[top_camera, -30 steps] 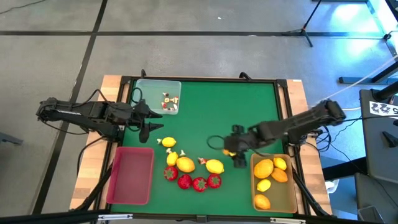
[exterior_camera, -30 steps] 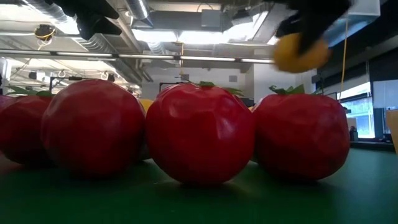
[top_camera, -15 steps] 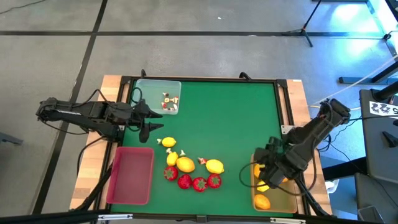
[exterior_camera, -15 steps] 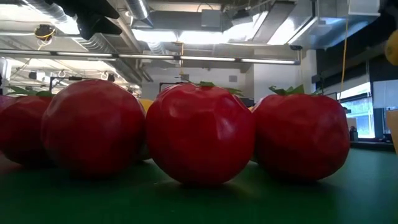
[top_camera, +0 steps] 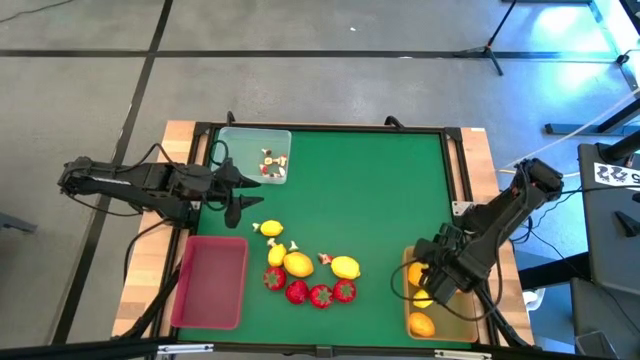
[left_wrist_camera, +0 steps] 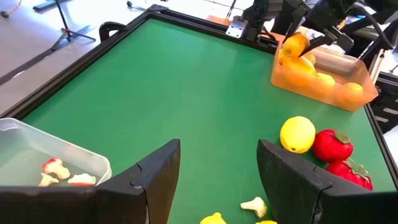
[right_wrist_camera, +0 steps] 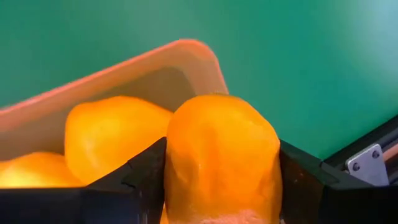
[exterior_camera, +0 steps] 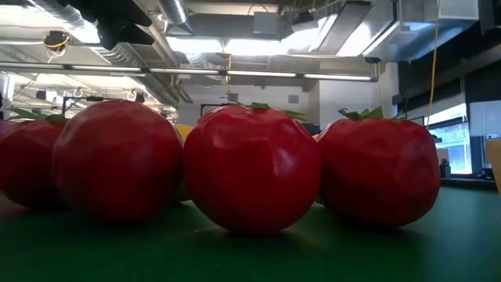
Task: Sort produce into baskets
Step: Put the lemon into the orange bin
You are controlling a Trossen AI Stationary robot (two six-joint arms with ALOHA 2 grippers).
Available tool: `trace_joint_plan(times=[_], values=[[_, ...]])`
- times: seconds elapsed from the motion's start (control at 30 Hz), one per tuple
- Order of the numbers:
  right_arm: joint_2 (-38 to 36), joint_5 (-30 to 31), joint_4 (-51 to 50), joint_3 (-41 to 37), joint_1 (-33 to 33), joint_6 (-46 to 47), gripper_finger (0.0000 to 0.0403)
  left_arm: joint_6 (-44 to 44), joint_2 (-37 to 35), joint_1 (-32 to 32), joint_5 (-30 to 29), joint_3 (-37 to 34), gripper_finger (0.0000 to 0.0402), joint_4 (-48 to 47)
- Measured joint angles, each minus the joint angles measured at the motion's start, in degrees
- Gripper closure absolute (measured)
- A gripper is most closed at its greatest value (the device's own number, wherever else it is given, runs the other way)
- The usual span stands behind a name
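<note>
Right wrist view: my right gripper point(right_wrist_camera: 221, 186) pinches a lemon point(right_wrist_camera: 221, 155) over the tan tray point(top_camera: 470, 325), among the lemons point(top_camera: 422, 323) already there. My left gripper point(top_camera: 238, 190) hangs spread beside the clear tray point(top_camera: 235, 140); tomatoes point(top_camera: 320, 295) lie mid-table.

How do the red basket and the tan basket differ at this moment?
The red basket sits at the table's front left and holds nothing; the tan basket sits at front right and holds several yellow fruit. No gripper is in the red basket, while the right gripper hangs over the tan basket, shut on a lemon. Both are shallow rectangular trays of similar size.
</note>
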Motion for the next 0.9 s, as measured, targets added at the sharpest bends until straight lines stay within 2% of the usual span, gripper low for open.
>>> trace_joint_plan(times=[0.33,0.53,0.7,0.9], values=[[-3.4,6.2,-0.1,0.0,0.0,-2.0,0.0173,0.5,0.0,0.0,-0.4,0.0,0.0193,0.0],[-3.4,6.7,4.4,-2.4,-0.1,-2.5,0.0173,0.5,0.0,0.0,-0.4,0.0,0.0193,0.0],[-3.4,4.3,9.4,-4.1,0.0,-2.5,0.0173,0.5,0.0,0.0,-0.4,0.0,0.0193,0.0],[-3.4,-2.5,10.7,-4.1,0.1,-2.5,0.0173,0.9,0.0,0.0,-0.3,0.0,0.0193,0.0]])
